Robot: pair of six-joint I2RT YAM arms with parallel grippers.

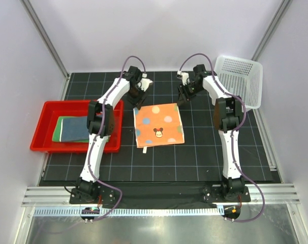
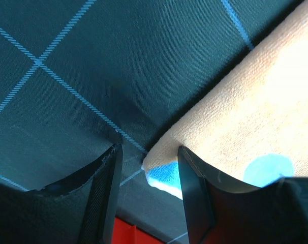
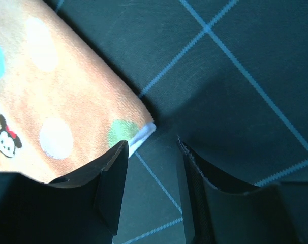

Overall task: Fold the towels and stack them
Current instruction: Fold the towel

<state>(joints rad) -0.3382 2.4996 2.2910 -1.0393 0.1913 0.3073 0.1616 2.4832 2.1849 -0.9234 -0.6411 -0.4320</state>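
Left gripper point(image 2: 149, 152), right gripper point(image 3: 153, 145): jaws parted, empty, at far corners of orange mouse-print towel point(image 1: 158, 124); white tag point(image 1: 144, 150) unreadable.

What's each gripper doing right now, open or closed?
Left gripper: open, at an orange towel corner, nothing held.
Right gripper: open, empty, beside another corner.

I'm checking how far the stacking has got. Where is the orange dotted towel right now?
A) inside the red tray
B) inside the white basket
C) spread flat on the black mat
C: the orange towel lies spread flat on the mat between the two arms, outside both the red tray and the white basket.
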